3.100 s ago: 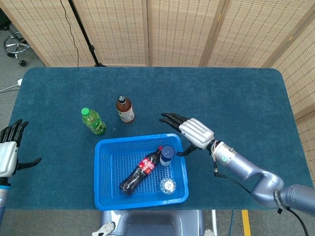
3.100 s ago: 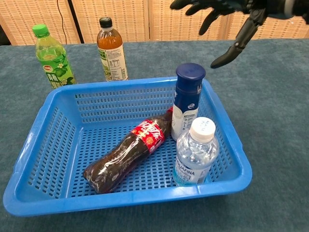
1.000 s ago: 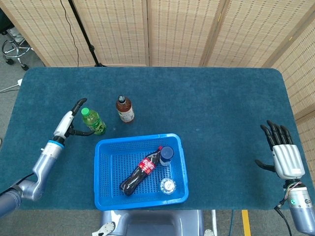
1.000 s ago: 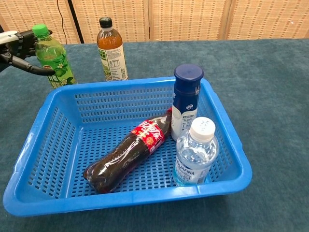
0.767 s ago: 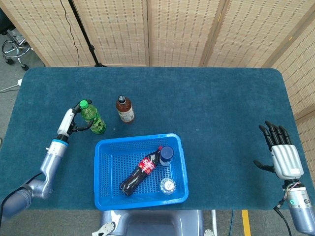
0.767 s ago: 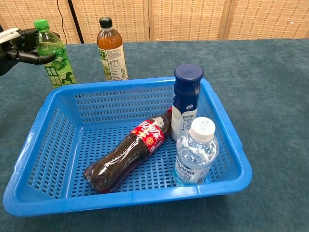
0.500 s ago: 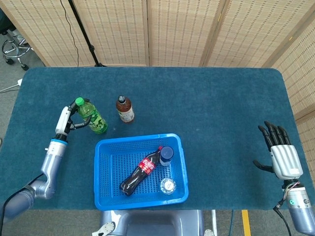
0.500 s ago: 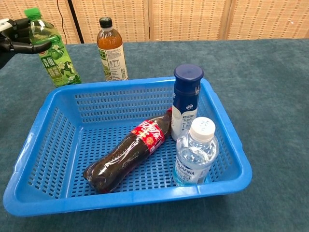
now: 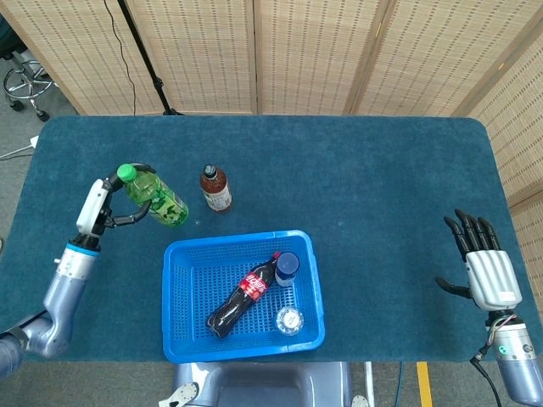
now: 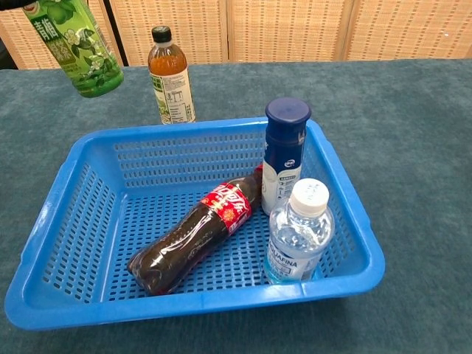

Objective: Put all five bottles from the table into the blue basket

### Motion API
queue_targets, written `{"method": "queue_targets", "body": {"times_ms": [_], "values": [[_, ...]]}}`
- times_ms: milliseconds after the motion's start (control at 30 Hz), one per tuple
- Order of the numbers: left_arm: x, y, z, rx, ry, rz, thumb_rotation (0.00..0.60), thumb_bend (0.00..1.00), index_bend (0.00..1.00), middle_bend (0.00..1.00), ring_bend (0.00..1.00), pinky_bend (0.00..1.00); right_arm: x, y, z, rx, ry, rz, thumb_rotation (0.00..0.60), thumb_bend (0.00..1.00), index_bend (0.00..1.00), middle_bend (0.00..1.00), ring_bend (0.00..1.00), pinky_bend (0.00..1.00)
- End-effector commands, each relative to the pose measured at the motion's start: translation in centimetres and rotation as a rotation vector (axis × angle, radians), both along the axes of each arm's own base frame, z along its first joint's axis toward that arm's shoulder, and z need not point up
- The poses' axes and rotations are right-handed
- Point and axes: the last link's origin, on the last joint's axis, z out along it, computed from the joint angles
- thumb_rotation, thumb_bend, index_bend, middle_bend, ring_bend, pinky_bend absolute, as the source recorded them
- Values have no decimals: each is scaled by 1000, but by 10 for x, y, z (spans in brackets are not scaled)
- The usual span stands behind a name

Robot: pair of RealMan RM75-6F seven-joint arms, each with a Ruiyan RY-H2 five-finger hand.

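Your left hand (image 9: 100, 206) is gripping the green bottle (image 9: 153, 195) near its capped end, with the fingers wrapping around the neck. The bottle is tilting, its cap pointing away from the basket (image 9: 180, 336) and its base pointing toward the basket's far left corner. In the chest view the same bottle is hanging clear of the table (image 9: 373, 170), above and beyond that corner, with only its lower part showing at the top edge.

The brown bottle (image 9: 215, 188) is standing upright on the table just beyond the basket's far wall, close beside the green one but apart from it.

Three bottles are sitting inside the basket. The cola bottle (image 10: 194, 237) is lying on its side across the middle, its neck pointing toward the right. The dark-blue-capped bottle (image 10: 285, 152) is standing against the basket's right wall, and the clear water bottle (image 10: 297, 233) is standing just in front of it, toward the near right corner.

Your right hand (image 9: 485, 267) is resting well to the right of the basket, near the table's edge, holding nothing, with its fingers spreading apart.
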Motion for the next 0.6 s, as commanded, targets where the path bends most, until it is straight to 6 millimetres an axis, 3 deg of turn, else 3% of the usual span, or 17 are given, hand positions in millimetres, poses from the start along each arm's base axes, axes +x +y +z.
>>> {"method": "queue_targets", "body": {"times_ms": [33,167,300,600], "values": [[30,-30,13,-28,77,-168,600,492,594,510,390,447,0,0,-1,1,0,-1,600,0,0,0,0,0],[57,-50,4,-77,157,-294,600,482,583,503,383,447,1,0,-1,1,2,-1,600,0,0,0,0,0],[90,-68,-26,-161,247,-411,600,467,575,498,376,447,1,0,-1,3,1,-2,600,0,0,0,0,0],[110,-82,-66,-260,328,-455,600,464,572,495,367,447,-1,-1,1,-4,-4,-10,600,0,0,0,0,0]]}}
